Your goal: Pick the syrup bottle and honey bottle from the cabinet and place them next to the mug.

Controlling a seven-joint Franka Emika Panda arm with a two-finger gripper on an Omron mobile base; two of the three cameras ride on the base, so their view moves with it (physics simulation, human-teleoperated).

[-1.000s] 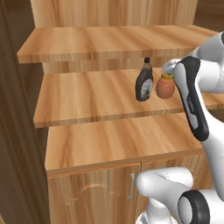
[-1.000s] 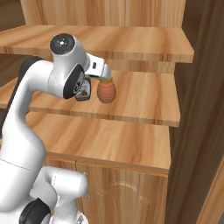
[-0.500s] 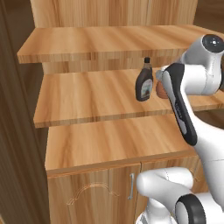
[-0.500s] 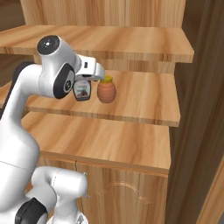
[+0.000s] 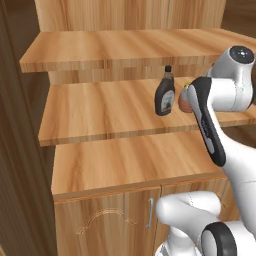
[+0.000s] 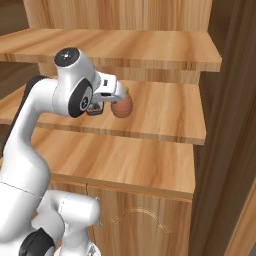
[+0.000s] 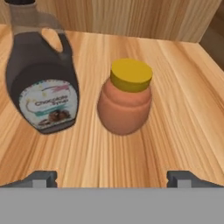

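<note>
Hand view, one syrup bottle, one honey bottle side by side on cabinet shelf, hand spread wide, empty

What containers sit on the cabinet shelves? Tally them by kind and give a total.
Syrup bottle: 1, dark with a pale label.
Honey bottle: 1, reddish-brown with a yellow lid.
Total: 2, standing side by side on the middle shelf.
</note>
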